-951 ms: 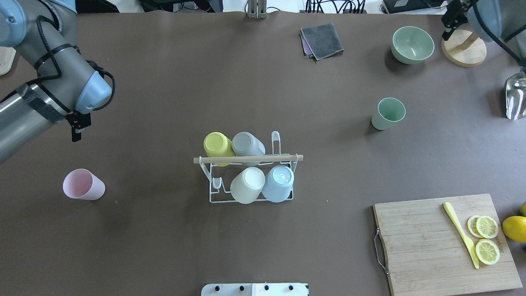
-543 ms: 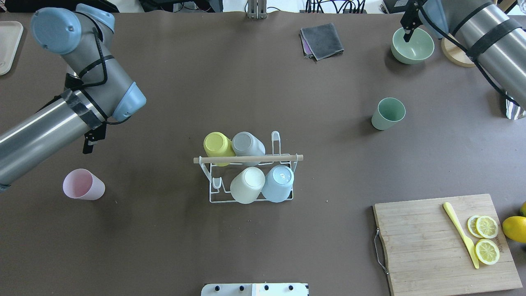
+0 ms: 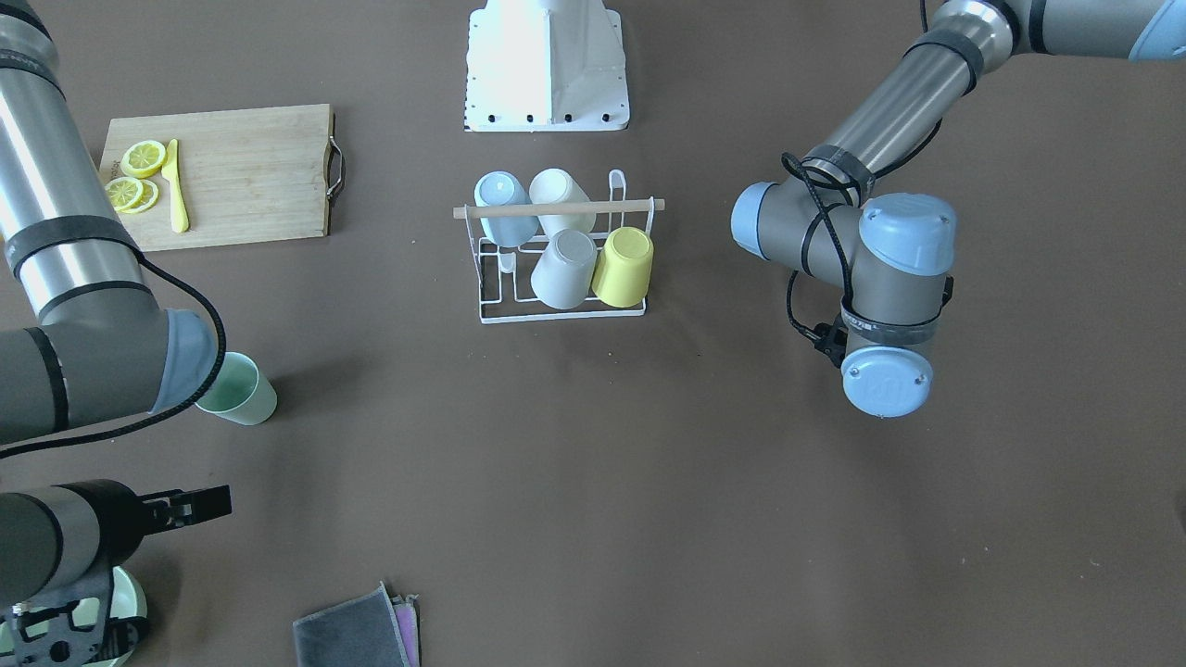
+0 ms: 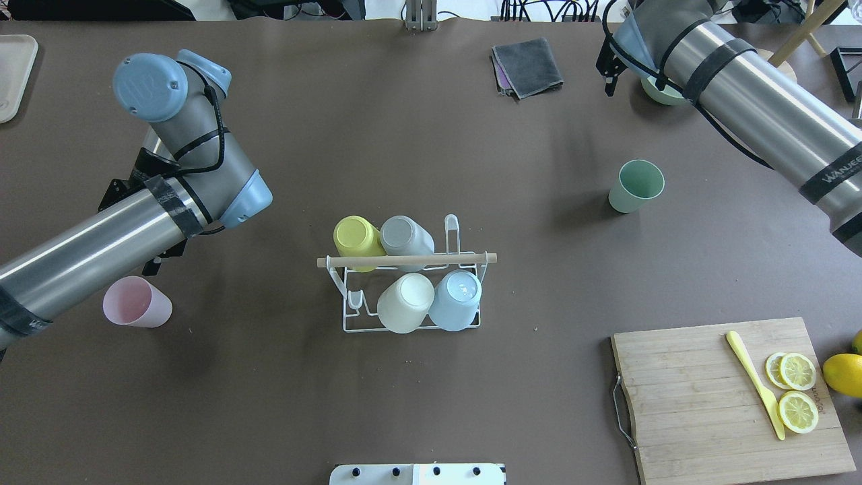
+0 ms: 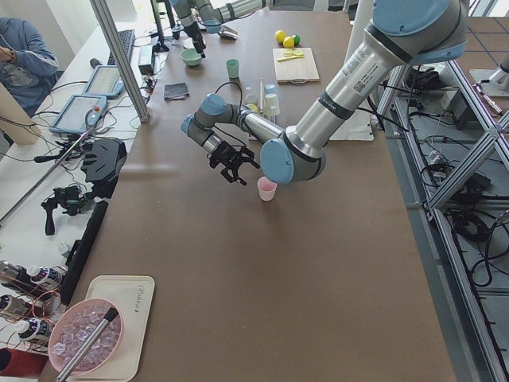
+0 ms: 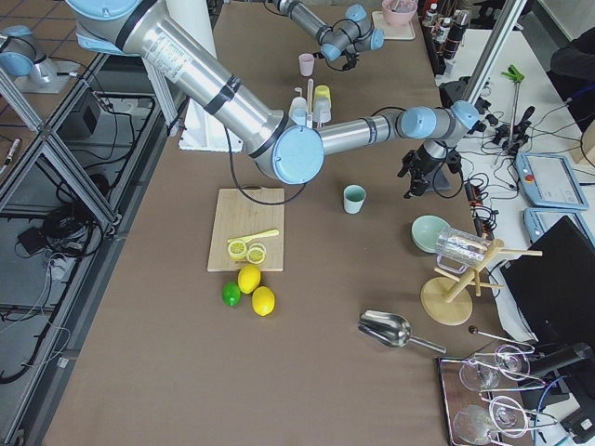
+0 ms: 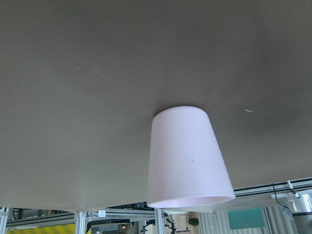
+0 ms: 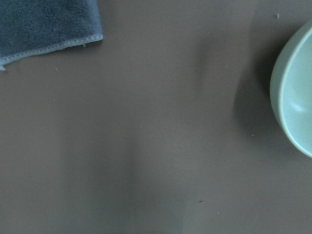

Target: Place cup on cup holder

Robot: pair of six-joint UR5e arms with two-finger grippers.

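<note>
My left gripper (image 5: 235,172) hovers just beyond the far side of the upright pink cup (image 5: 266,189), well left of the cup holder (image 4: 404,260); it is spread wide.

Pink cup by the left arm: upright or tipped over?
Upright: the pink cup stands on its base with its open mouth facing up.
</note>
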